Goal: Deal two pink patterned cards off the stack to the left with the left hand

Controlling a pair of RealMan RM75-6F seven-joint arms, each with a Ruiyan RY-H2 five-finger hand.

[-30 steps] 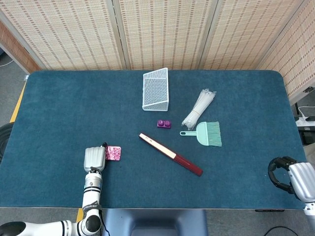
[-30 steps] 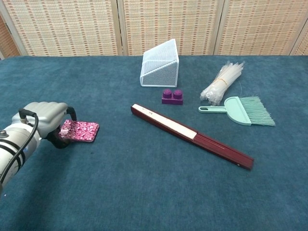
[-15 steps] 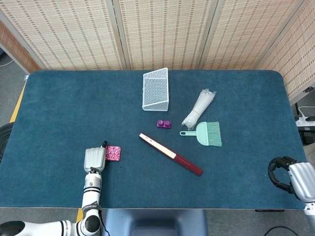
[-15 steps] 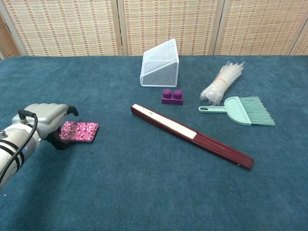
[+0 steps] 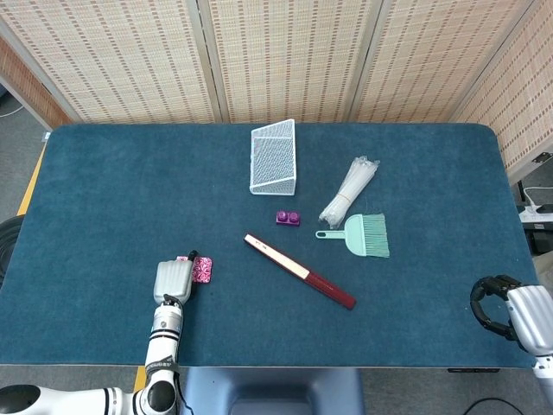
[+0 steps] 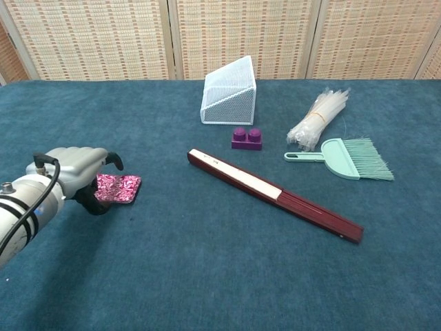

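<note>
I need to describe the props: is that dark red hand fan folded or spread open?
Folded. The hand fan lies as one narrow closed stick on the table, no pleats fanned out.

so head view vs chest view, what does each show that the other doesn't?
Head only: the right hand over the table's right edge, fingers curled in on nothing, plus the floor around the table.
Chest only: a low side angle on the left hand, one finger raised above the pink patterned card stack.
Both: left hand, stack, white mesh basket, purple toy brick, dark red folded fan, mint dustpan brush.
</note>
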